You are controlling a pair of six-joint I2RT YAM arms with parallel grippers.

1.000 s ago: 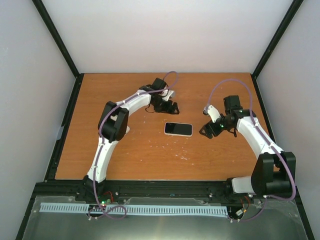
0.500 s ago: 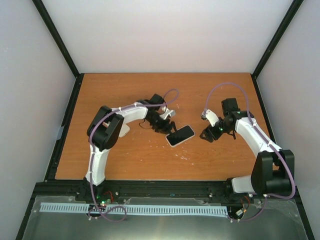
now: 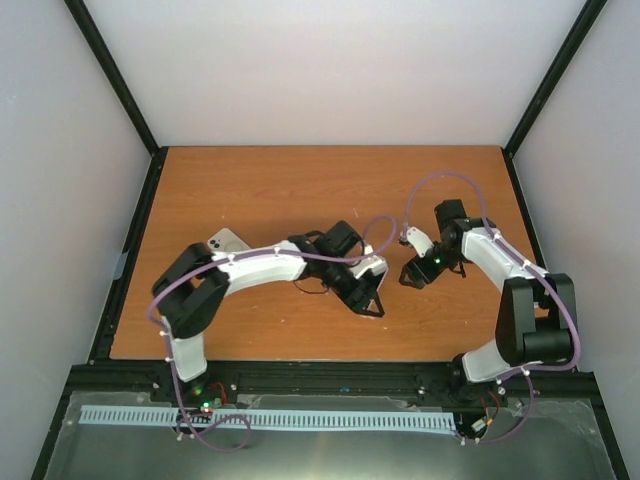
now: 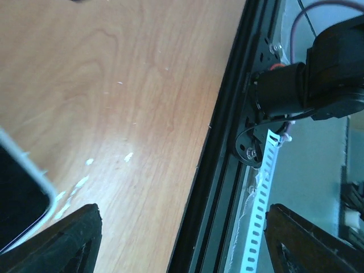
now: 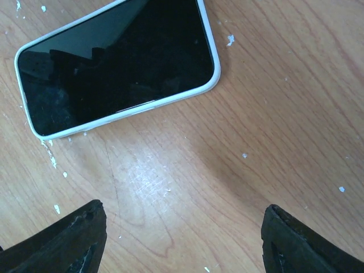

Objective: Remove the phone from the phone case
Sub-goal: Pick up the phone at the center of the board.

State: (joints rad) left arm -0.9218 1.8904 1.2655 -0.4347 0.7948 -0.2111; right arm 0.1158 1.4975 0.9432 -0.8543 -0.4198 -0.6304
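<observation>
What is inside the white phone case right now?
The phone, dark screen up, fills the phone case, which lies on the table. Its back and the case's interior are covered.

Robotics lab test cell, white enclosure walls (image 3: 340,70), black frame struts (image 3: 113,75), wooden table (image 3: 260,185)

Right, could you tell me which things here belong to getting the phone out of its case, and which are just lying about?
For the job: phone, white case around it, left fingers and right fingers, both sets open.
Lying about: pale flat item off to the left, white flecks.
</observation>
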